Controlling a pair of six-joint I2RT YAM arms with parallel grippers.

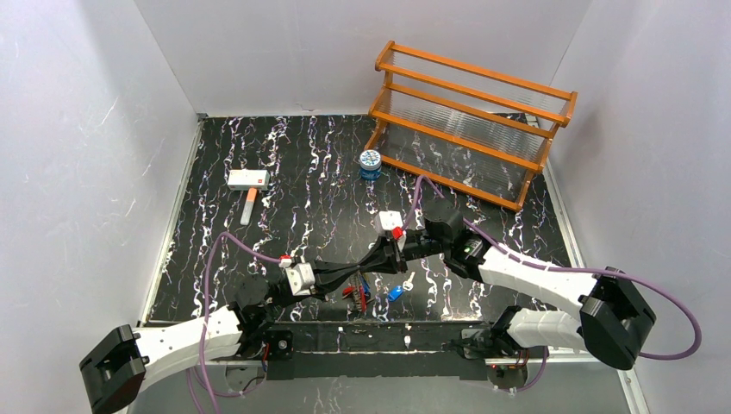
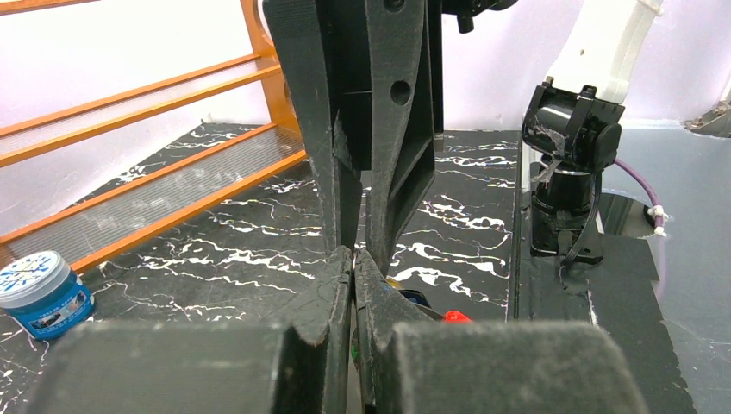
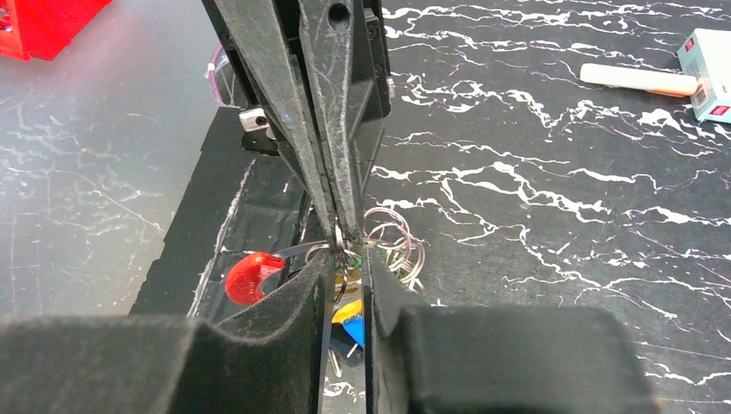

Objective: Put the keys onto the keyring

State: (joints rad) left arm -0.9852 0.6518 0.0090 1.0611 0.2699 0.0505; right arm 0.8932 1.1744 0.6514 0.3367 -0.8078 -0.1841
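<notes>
Black left pincer (image 2: 352, 257) shut, right pincer (image 3: 348, 259) ajar

Matt black plastic over a faintly glossy, marble-patterned tabletop (image 1: 284, 164).
The right gripper (image 3: 349, 254) is dull black plastic, rough with fine layer lines; the keys (image 3: 250, 276) show a shiny red head; the right arm (image 1: 534, 276) has a smooth white plastic shell; the rack (image 1: 470, 90) is varnished orange wood with clear ribbed shelves; the tin (image 1: 370, 164) looks glossy blue.
</notes>
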